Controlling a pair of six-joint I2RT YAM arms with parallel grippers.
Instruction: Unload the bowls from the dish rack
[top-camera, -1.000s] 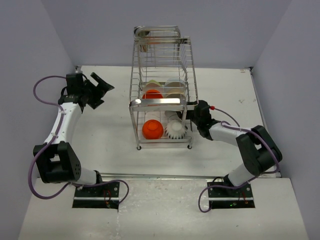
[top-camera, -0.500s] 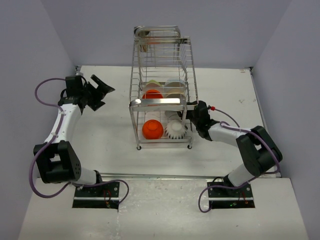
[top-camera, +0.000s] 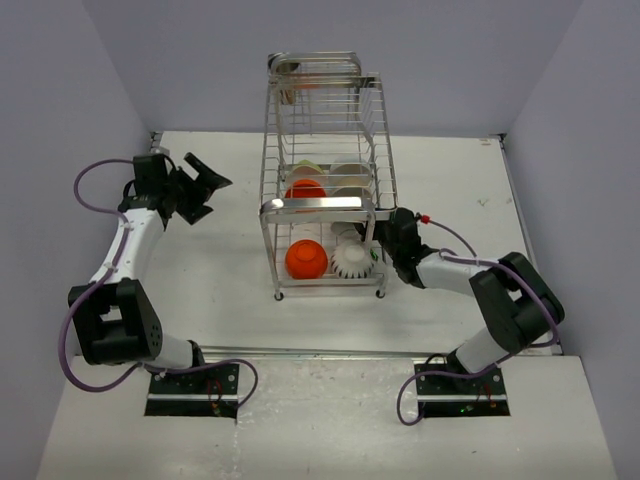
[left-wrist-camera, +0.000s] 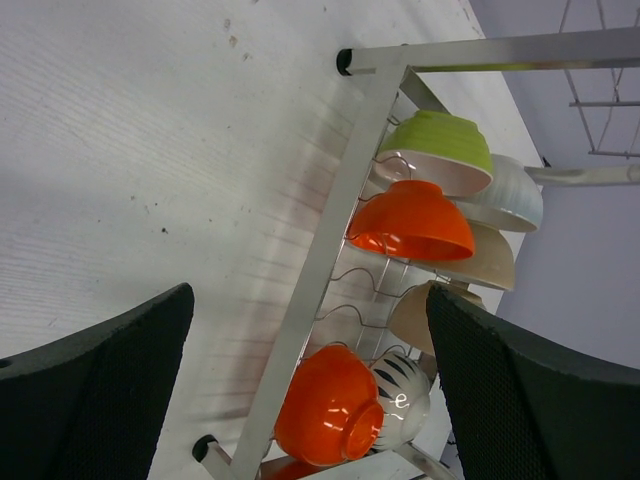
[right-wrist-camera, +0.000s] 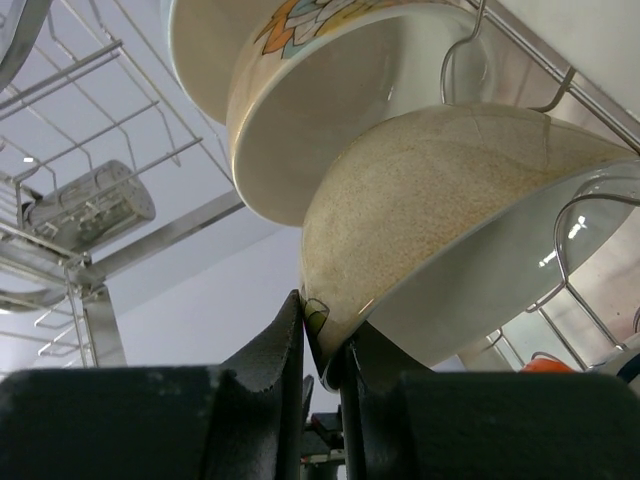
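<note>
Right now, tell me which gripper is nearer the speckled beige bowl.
Right. The right gripper pinches the rim of the speckled beige bowl; the left gripper hangs open, left of the dish rack.

You see a white table (top-camera: 210, 270) ringed by pale grey walls (top-camera: 420, 60), a metal strip (top-camera: 330, 351) along its near edge.

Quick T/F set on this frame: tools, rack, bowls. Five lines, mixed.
1. The right tool is shut on the rim of the speckled beige bowl. True.
2. The left tool holds an orange bowl. False: it is open and empty, left of the dish rack.
3. A green bowl sits in the rack. True.
4. The rack lies tipped on its side. False: it stands upright on the table.
5. Both orange bowls are out on the table. False: the upper orange bowl and lower orange bowl are in the rack.
</note>
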